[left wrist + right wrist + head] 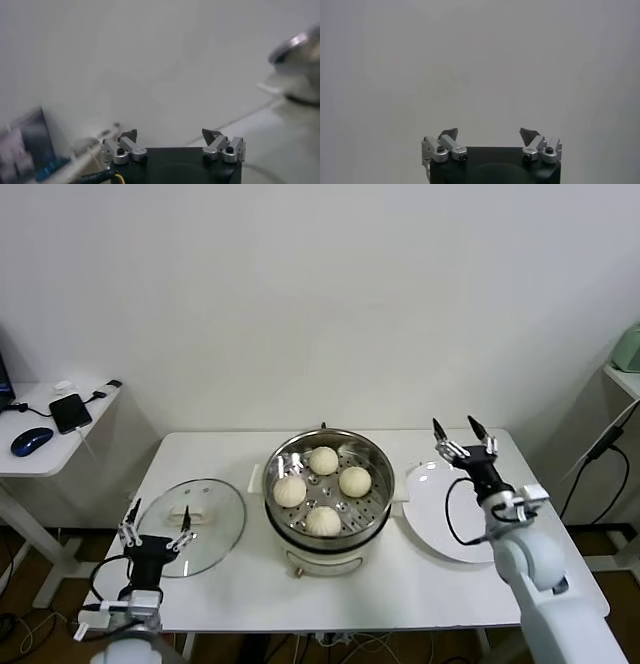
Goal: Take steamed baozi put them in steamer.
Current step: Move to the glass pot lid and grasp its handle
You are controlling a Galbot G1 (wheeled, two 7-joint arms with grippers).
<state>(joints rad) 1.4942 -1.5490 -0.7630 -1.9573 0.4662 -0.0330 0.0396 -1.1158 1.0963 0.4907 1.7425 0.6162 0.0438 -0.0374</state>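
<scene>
Baozi: four counted, all inside the steamer (328,446), sitting on the perforated tray; one at far side (323,460), one toward the robot's right (355,481), one toward the robot's left (290,491), one nearest the robot (323,521); arranged in a rough diamond, apart from each other; round, smooth, cream-white, so no long axis and no pointing direction to call; domed side up. Steamer: one, round shiny steel pot, upright, opening facing up, on a white base, mid-table (220,454); pot edge also visible, blurred, in the left wrist view. Glass lid (192,527): one, lying flat on table on the robot's left of the steamer, near it but not touching, white handle on top. White plate (440,511): one, flat, on the robot's right of the steamer, just beside it, nothing on it. Left gripper (156,530): raised above the near left table edge, over the lid's near rim, fingers spread wide, holding nothing; same seen at (169,135). Right gripper (464,428): raised over the far edge of the plate, tips pointing up and away, fingers spread wide, holding nothing; wrist view (488,133) agrees, only blank wall beyond. Side desk (40,454): one, far left, with one phone (70,412) and one blue mouse (31,440).
</scene>
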